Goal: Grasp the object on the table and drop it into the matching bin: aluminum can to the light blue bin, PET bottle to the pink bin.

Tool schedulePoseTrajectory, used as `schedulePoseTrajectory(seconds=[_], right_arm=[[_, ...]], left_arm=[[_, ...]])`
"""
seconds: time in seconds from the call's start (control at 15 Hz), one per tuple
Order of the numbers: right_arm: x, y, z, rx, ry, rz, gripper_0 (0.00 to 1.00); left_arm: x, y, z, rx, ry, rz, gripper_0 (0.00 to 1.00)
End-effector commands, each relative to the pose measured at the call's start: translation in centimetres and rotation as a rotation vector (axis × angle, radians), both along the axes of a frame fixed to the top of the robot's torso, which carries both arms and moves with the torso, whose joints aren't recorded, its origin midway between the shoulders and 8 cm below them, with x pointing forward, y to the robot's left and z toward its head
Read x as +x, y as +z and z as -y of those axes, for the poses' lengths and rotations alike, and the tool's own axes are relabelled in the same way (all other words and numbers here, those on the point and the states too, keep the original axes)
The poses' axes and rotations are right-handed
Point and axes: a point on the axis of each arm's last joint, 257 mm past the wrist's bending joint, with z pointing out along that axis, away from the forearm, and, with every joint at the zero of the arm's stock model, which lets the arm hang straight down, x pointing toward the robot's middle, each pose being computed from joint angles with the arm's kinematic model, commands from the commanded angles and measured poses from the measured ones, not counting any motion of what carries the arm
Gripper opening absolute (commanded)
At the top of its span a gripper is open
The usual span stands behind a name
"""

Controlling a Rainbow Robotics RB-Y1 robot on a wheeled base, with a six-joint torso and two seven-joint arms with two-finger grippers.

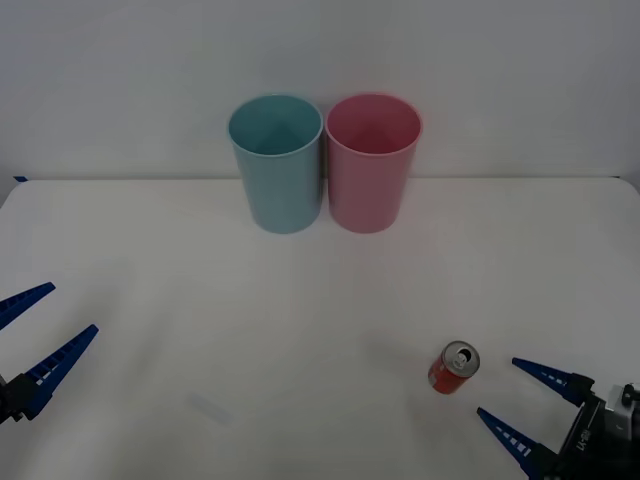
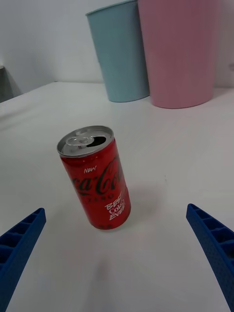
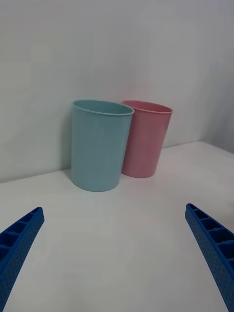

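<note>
A small red aluminum can with a silver top stands upright on the white table at the front right. My right gripper is open just right of the can, its blue fingers apart and not touching it. The light blue bin and the pink bin stand side by side at the table's far middle. My left gripper is open at the front left edge, holding nothing.
A pale wall rises right behind the two bins. Wide bare tabletop lies between the can and the bins.
</note>
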Motion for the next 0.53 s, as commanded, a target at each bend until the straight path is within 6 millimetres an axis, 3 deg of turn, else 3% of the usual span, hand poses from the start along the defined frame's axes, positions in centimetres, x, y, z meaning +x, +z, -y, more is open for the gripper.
schedulePoseTrajectory(seconds=[0.07, 0.53], right_arm=[[1.0, -0.4, -0.9, 0.001, -0.008, -0.005, 1.00], [3.0, -0.5, -3.6, 0.013, -0.010, 0.011, 1.00]], left_arm=[[0.0, 0.0, 0.0, 0.000, 0.000, 0.000, 1.00], [0.0, 0.0, 0.0, 0.000, 0.000, 0.000, 1.00]])
